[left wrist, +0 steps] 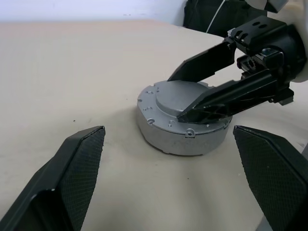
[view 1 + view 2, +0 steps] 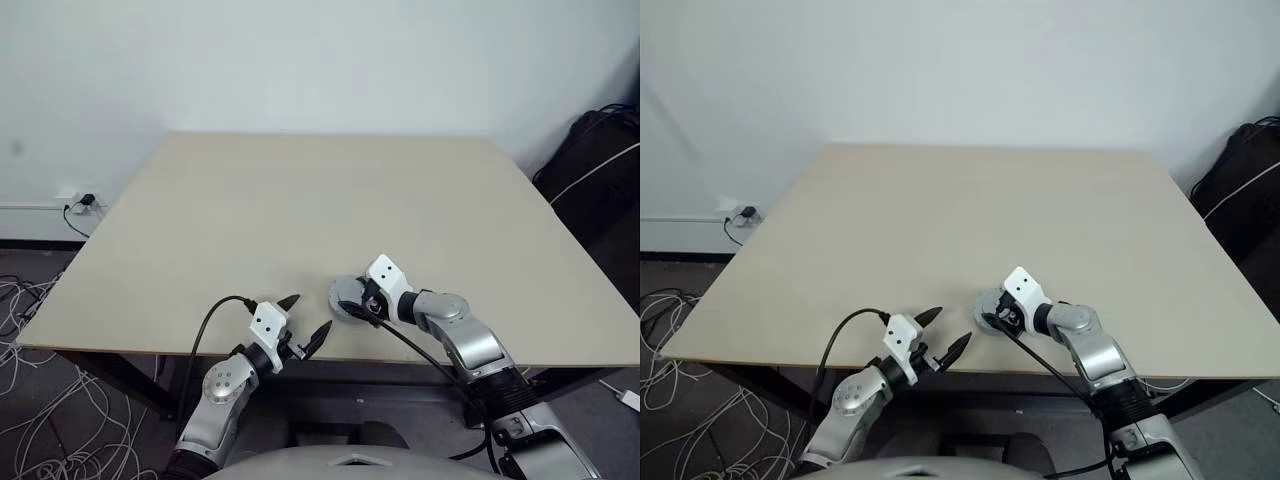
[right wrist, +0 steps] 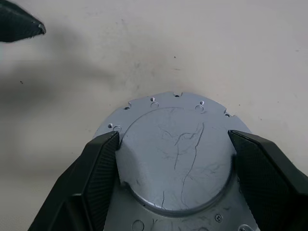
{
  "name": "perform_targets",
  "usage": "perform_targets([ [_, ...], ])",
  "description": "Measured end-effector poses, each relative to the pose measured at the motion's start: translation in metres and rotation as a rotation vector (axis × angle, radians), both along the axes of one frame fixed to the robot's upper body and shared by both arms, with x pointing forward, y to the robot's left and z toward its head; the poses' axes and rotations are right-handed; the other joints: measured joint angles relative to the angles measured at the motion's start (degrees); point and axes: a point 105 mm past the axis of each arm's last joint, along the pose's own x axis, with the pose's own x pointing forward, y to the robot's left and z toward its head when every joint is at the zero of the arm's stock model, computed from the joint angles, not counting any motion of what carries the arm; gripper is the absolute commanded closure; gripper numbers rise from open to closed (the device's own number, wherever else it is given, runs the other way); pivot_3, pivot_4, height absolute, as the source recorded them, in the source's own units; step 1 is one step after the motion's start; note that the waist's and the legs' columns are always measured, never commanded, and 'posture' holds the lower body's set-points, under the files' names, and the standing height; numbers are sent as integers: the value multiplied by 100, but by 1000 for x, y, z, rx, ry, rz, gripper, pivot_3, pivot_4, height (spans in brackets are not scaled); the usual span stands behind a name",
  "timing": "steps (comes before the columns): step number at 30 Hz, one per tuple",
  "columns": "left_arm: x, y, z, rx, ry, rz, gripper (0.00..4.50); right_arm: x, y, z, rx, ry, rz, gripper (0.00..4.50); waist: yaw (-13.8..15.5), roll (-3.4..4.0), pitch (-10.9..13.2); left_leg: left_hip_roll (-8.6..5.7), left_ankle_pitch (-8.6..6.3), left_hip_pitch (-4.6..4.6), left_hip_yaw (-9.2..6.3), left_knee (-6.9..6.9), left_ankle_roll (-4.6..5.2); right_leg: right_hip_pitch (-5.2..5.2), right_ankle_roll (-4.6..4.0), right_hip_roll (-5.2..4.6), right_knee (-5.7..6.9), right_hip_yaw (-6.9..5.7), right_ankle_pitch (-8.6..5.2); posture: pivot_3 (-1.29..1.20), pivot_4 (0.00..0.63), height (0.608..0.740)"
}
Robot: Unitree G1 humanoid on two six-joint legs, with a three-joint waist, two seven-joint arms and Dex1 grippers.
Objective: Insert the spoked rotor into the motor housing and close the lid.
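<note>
Lid (image 1: 180, 103) closed on motor housing (image 1: 180, 134), table (image 2: 300, 210).

The lid (image 1: 180, 118) is pale silver-grey with a smooth raised centre marked by thin dark scratches; small holes dot its rim. Beneath it the table (image 2: 300, 200) is plain light beige. Beside the lid, the right gripper (image 1: 192, 96) has black fingers on a white wrist block. The left gripper (image 2: 305, 322) near the lid has black fingers with a fine cross-hatched texture (image 1: 77, 163).
</note>
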Motion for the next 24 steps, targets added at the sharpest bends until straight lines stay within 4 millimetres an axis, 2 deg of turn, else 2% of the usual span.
perform_targets([
  [6,26,-2,1,77,30,11,0,0,0,-1,-2,1,-1,1194,1,2,-14,0,0,7,0,5,0,7,7,7,0,0,8,0,0,740],
  [11,57,-4,26,45,-13,-48,0,0,1,-1,1,2,-2,1194,-3,-1,-16,0,1,7,0,8,-1,8,7,7,0,1,11,0,0,740],
  [17,73,-15,35,70,20,-210,0,0,3,-1,7,-3,2,1194,-24,-3,-15,-1,1,7,-1,8,-1,10,9,12,-6,4,13,0,0,740],
  [20,81,-16,35,104,22,-230,0,0,3,-1,7,-3,1,1194,-24,-4,-15,0,1,8,-1,8,-2,9,8,12,-6,4,14,0,0,740],
  [23,85,-14,32,126,43,-262,606,0,3,-1,6,-4,0,1194,-25,-4,-15,0,1,7,-1,8,-2,9,7,11,-6,6,14,0,0,740],
  [24,86,-14,31,130,53,-273,943,0,3,-1,6,-4,0,1194,-27,-4,-14,0,1,7,-1,8,-1,9,7,10,-6,6,14,0,0,740],
])
